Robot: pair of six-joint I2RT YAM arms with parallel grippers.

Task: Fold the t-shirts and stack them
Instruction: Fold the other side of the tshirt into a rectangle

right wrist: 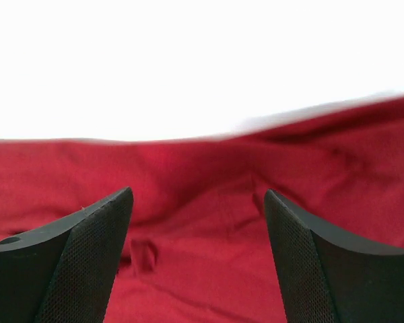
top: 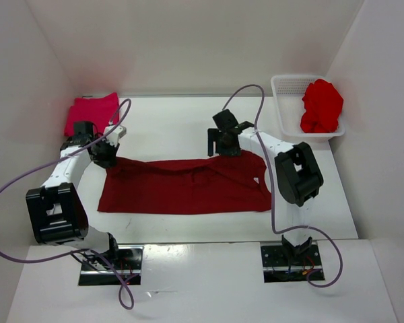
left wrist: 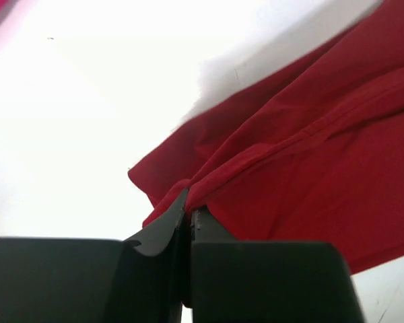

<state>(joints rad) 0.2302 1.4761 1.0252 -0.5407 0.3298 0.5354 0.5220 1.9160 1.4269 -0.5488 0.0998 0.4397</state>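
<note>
Plainly, the surface (top: 175, 128) is taken up at its centre by the dark maroon t-shirt (top: 188, 187), spread flat for folding; the mesh basket (top: 288, 86) at two o'clock is used to hold the bright red t-shirt (top: 321, 106); the pinkish-crimson t-shirt (top: 91, 113), folded, is set at ten o'clock, probably as the stack's base; the left end effector (top: 108, 156) is clamped on the maroon shirt's ten o'clock corner; the right end effector (top: 223, 147) is held wide, empty, above its one o'clock edge, seemingly for a matching pinch.
</note>
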